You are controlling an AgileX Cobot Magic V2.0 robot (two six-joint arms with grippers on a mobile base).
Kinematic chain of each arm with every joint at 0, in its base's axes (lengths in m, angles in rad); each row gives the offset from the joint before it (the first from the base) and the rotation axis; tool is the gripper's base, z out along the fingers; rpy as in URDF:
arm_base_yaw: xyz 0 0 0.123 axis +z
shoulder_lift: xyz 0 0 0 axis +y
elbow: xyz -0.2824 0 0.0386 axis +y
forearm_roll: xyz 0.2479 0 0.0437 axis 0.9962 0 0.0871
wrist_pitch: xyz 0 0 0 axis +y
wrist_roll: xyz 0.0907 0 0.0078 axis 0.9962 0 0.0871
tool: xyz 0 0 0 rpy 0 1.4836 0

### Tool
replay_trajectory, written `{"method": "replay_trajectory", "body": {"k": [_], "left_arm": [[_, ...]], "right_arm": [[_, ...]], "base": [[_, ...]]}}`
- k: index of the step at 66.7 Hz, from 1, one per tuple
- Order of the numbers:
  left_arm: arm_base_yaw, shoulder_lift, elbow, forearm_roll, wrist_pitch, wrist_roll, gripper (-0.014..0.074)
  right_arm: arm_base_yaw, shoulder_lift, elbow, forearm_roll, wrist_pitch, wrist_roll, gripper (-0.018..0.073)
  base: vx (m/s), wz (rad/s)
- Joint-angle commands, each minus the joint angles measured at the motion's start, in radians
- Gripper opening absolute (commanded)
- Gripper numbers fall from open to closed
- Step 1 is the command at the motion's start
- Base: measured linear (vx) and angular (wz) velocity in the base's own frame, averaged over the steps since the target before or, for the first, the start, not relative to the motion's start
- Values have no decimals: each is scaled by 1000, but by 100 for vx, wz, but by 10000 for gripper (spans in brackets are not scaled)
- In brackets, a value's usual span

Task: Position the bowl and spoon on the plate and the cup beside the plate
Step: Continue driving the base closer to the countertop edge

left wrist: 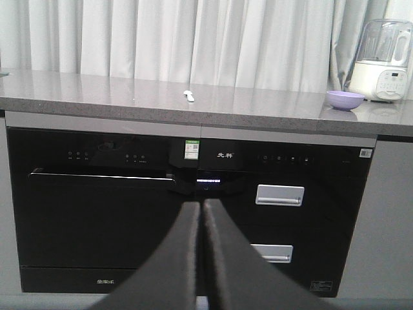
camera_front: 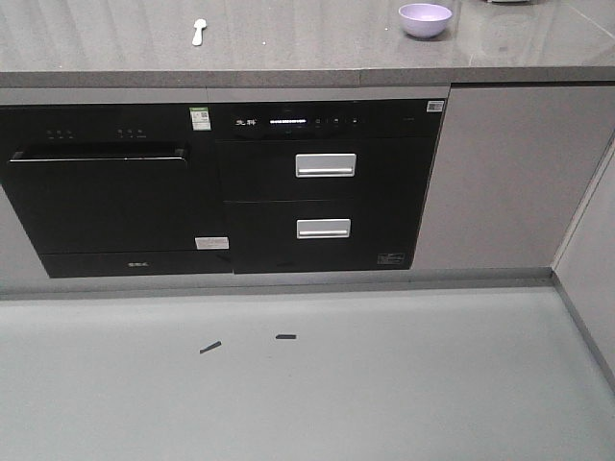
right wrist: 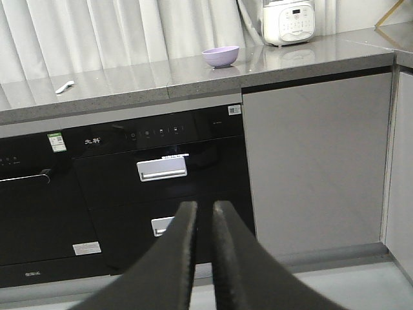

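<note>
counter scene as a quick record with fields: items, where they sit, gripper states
bowl: purple, upright on the grey counter, right side of the front view
spoon: pale, lying flat on the counter, well left of the bowl, not touching it
plate: not in view
cup: not in view
left gripper: shut, empty, pointing at the black appliances under the counter
right gripper: slightly open, empty
other: white appliance on the counter beyond the bowl
</note>
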Motion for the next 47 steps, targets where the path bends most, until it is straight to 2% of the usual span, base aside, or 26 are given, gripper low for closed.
{"method": "replay_trajectory", "body": {"k": [1, 47], "left_arm": [[-2, -18, 30, -8, -74, -8, -6], [-2, -18, 30, -8, -74, -8, -6]], "right_arm": [[-3, -11, 17, -6, -73, -4, 71], [-3, -11, 17, -6, -73, -4, 71]], "base": [[10, 0], [9, 2]]}}
